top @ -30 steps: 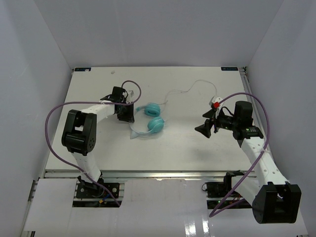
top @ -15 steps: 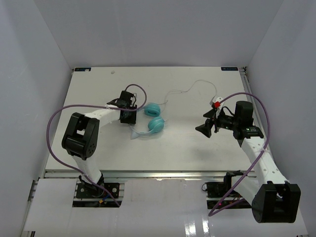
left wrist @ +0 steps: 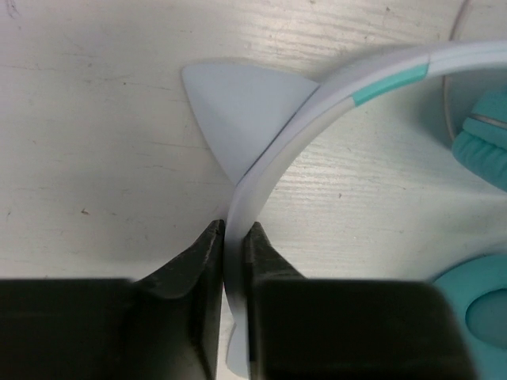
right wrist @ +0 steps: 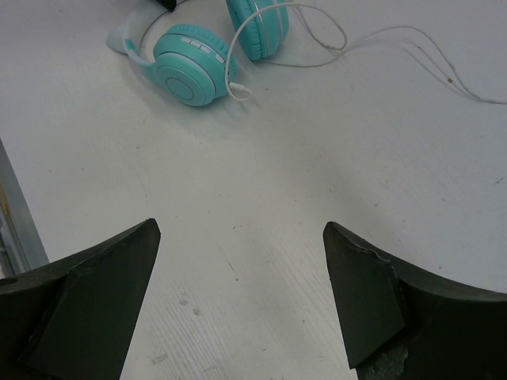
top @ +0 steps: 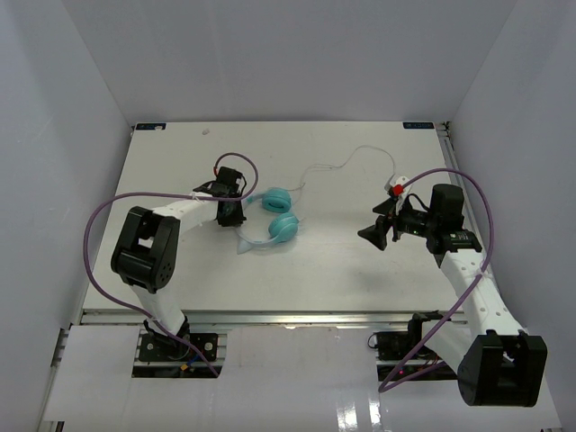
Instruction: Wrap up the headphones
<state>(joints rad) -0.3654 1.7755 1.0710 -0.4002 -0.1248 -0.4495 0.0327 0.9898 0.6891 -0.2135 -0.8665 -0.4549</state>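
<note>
The headphones lie left of the table's middle, with two teal ear cups (top: pixel 281 213) and a pale headband (top: pixel 255 245) curving toward the near left. My left gripper (top: pixel 234 218) is shut on the headband (left wrist: pixel 273 162), which runs between both fingers (left wrist: pixel 202 253) next to a pale ear-shaped tab (left wrist: pixel 238 111). The teal cups (left wrist: pixel 485 142) show at the right edge of the left wrist view. The thin white cord (top: pixel 346 162) trails right and back from the cups. My right gripper (top: pixel 372 234) is open and empty, well right of the headphones (right wrist: pixel 194 70), with its jaws spread wide (right wrist: pixel 242 228) over bare table.
The white table (top: pixel 324 270) is boxed in by pale walls on the left, right and back. Purple cables (top: pixel 99 225) loop off both arms. A small red and white part (top: pixel 393 186) sits beside the right wrist, near the cord's far end.
My left wrist has turned and shifted slightly right along the headband. The headphones have barely moved. The right arm has stayed where it was.
</note>
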